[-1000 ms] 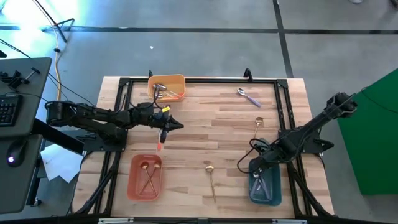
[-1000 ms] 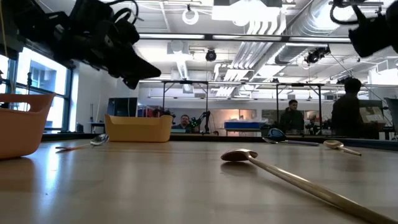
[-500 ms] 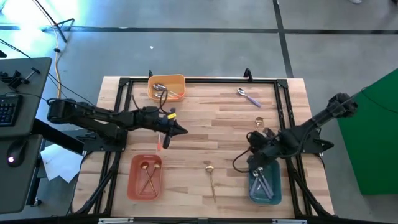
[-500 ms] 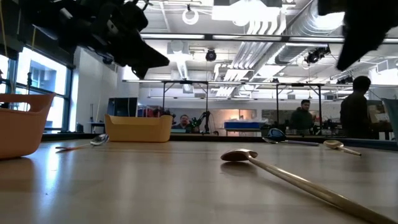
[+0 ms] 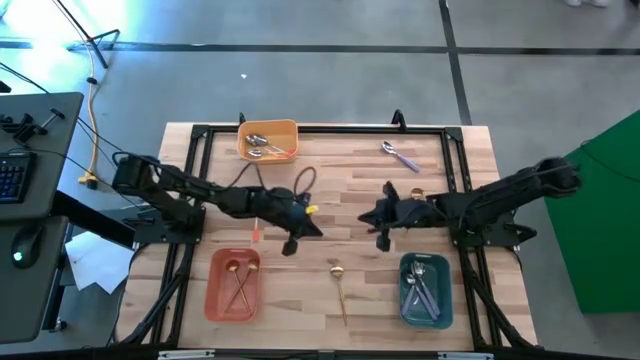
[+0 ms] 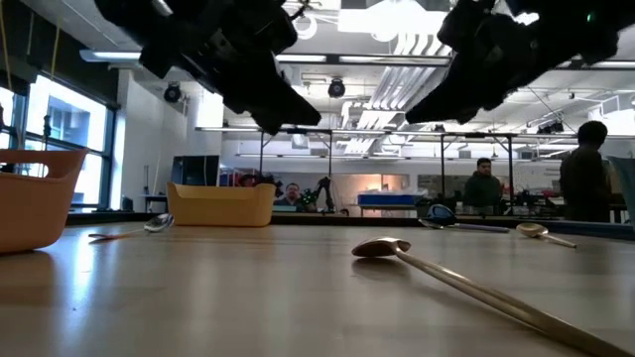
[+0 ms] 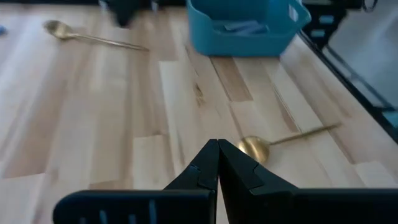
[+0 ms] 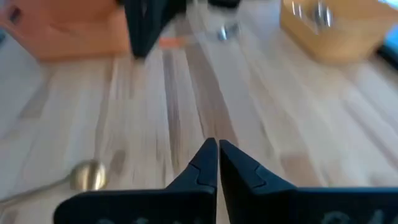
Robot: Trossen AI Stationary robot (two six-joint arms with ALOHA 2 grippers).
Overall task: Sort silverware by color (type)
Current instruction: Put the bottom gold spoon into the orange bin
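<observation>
High view showing sorting partly done: yellow-orange plastic bin [image 5: 268,141] upper left, red bin [image 5: 233,285] lower left, teal bin [image 5: 426,291] lower right each holding spoons. Remaining on wooden counter [image 5: 340,190]: two gold spoons [image 5: 339,279], one blue-purple-handled spoon [image 5: 400,154], one red-orange-handled spoon [image 5: 256,233]. Left pincer [image 5: 312,231] and right pincer [image 5: 366,216] hovering mid-frame, both closed, gripping nothing.

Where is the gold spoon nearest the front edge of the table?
In the high view, the gold spoon lies on bare wood between the red bin and the teal bin.
</observation>
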